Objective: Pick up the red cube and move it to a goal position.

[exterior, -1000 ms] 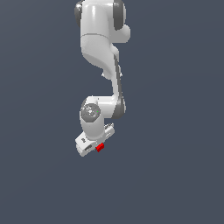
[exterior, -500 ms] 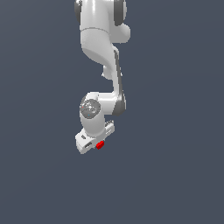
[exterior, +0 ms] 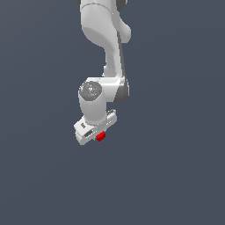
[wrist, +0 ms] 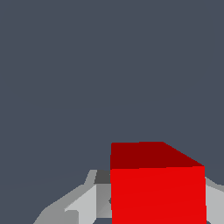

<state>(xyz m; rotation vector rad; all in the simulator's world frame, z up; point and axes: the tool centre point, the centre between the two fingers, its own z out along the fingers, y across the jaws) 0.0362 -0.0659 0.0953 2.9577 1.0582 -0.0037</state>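
Red cube sits right at the tip of the gripper, peeking out from under the white hand on the exterior view's right side, w/ the plain dark grey backdrop all round it and nothing else near. Close-up from the wrist cam: red cube fills the near corner of the shot, bright front face, darker top face, and pale grey fingers show on both sides of it, tight against its flanks, so the fingers are pinching the cube btwn them. Above that, the white arm drops down from the top of the exterior view, bends at a round wrist joint w/ a grey cap, and the hand hangs tilted, angled toward the exterior view's left.
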